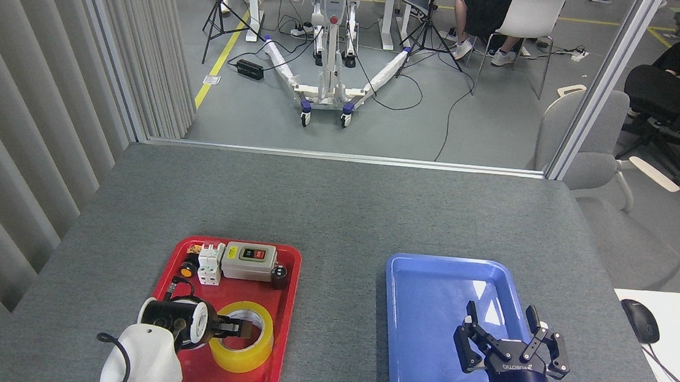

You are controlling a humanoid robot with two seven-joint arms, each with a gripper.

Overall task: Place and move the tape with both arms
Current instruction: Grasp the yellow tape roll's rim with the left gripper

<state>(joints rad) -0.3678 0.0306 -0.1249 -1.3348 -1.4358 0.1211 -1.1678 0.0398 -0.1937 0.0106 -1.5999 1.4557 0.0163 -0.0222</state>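
- The tape is a wide translucent yellow roll with a white core, lying flat in the red tray.
- My left gripper reaches into the roll's hole; its grip state is unclear.
- My right gripper, marked "ROBOTIQ", is spread and empty over the blue tray.

Glossy blue plastic tray, matt grey cloth table

I see a yellow tape with white core on a red tray, a plain blue tray, a grey table, and my black right gripper with blue light.
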